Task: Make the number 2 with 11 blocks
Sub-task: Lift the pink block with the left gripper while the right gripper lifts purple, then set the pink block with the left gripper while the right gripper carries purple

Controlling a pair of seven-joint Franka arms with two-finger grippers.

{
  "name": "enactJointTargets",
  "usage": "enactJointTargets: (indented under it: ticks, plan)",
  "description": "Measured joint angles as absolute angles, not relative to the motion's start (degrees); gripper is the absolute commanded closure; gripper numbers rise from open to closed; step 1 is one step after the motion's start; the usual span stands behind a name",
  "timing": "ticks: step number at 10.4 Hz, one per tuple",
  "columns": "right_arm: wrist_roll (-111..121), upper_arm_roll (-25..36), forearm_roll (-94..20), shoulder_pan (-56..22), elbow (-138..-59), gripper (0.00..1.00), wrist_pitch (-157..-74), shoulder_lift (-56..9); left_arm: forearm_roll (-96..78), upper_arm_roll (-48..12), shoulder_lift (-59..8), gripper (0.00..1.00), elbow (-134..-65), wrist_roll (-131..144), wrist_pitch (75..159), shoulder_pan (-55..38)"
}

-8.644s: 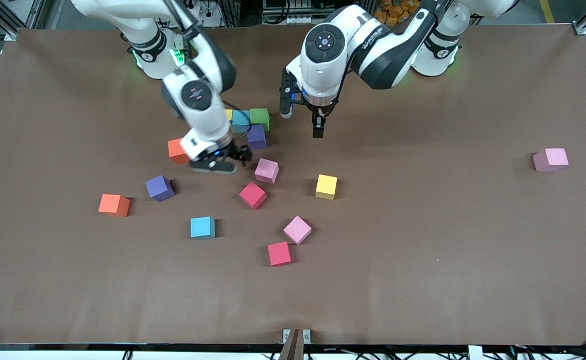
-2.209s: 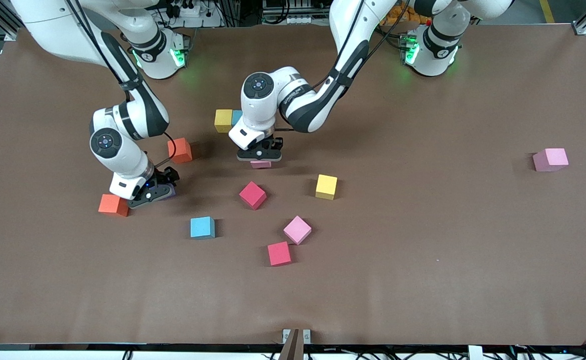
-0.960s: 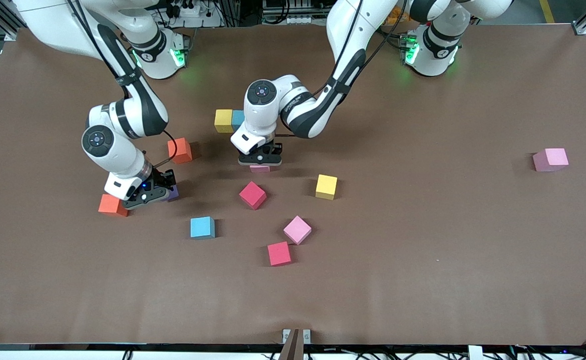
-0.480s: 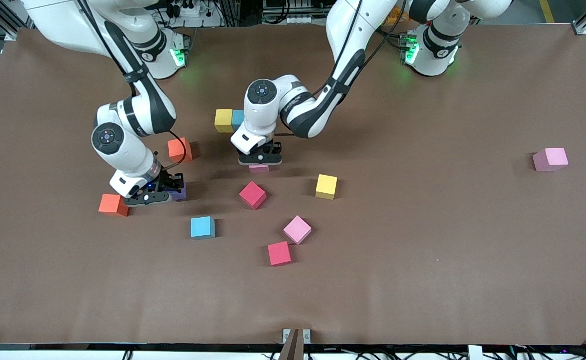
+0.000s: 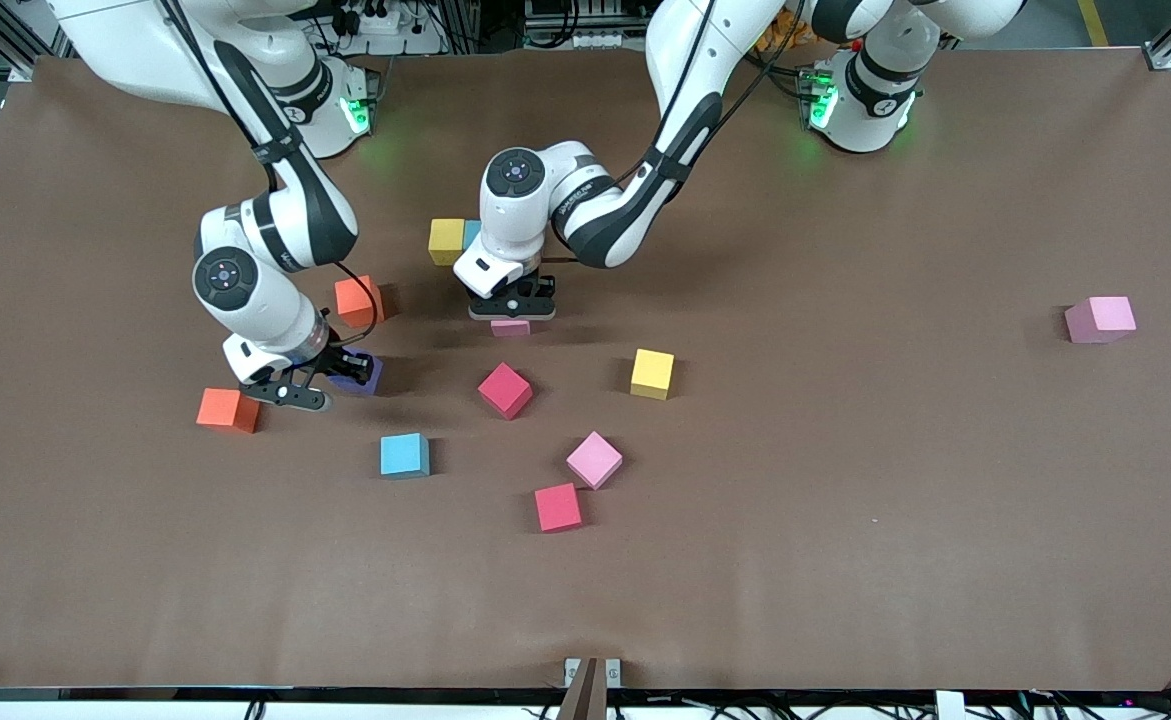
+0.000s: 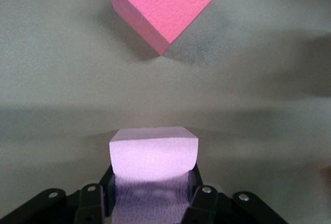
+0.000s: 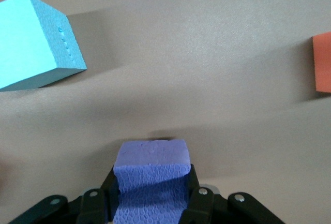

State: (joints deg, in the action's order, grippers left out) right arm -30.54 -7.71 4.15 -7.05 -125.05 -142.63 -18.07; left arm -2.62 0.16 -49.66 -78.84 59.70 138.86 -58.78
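Note:
My left gripper (image 5: 511, 310) is shut on a pale pink block (image 5: 510, 327) (image 6: 154, 154), low over the table between a red block (image 5: 504, 389) (image 6: 163, 4) and the yellow block (image 5: 446, 240). My right gripper (image 5: 343, 372) is shut on a purple block (image 5: 364, 373) (image 7: 151, 172), low over the table near two orange blocks (image 5: 358, 300) (image 5: 228, 409). Of the number 2, only the yellow block and a sliver of a blue one (image 5: 472, 233) show. The left arm hides what lies beside them.
Loose blocks lie nearer the front camera: blue (image 5: 404, 455) (image 7: 36, 43), yellow (image 5: 652, 373), pink (image 5: 594, 459), red (image 5: 557, 507). One pink block (image 5: 1100, 319) sits alone toward the left arm's end of the table. An orange block's edge (image 7: 323, 62) shows in the right wrist view.
The right gripper has carried the purple block away from the orange block by the table's end, toward the middle. The left gripper has shifted the pink block slightly toward the yellow block.

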Motion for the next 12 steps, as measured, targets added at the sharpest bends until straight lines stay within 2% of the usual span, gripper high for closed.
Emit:
enactJointTargets:
  ticks: [1, 2, 3, 4, 6, 10, 11, 12]
  plan:
    - [-31.22, -7.71, 4.14, -7.27, -125.05, 1.0, -142.63, -18.07, -2.59, 0.16, -49.66, 0.88, -78.84, 59.7, 138.86, -58.79]
    - [-32.32, -7.71, 4.1, -7.28, -125.05, 1.0, -142.63, -18.07, -2.53, 0.16, -49.66, 0.73, -78.84, 59.7, 138.86, -58.79]
    - [-34.63, -7.71, 4.09, -7.29, -125.04, 1.0, -142.63, -18.07, -2.49, 0.15, -49.66, 0.51, -78.84, 59.7, 138.86, -58.79]
    - [-37.51, -7.76, 4.07, -7.33, -125.0, 1.0, -142.63, -18.07, -2.48, 0.15, -49.66, 0.2, -78.85, 59.7, 138.86, -58.79]
    - [-44.14, -7.88, 4.05, -7.6, -124.98, 1.0, -142.62, -18.07, -1.16, 0.15, -49.7, 0.14, -79.05, 59.68, 138.86, -58.8]
    - [-57.72, -7.96, 4.01, -10.08, -125.05, 1.0, -141.54, -18.07, -0.59, 0.18, -49.97, 0.13, -79.54, 59.68, 138.86, -58.77]
    - [-61.17, -8.01, 4.0, -10.52, -125.06, 1.0, -140.36, -18.07, -0.59, 0.18, -49.97, 0.07, -79.54, 59.68, 138.89, -58.77]
    - [-64.69, -8.19, 4.0, -10.66, -125.06, 1.0, -139.39, -18.07, -0.59, 0.18, -49.96, 0.07, -79.52, 59.67, 139.12, -58.77]
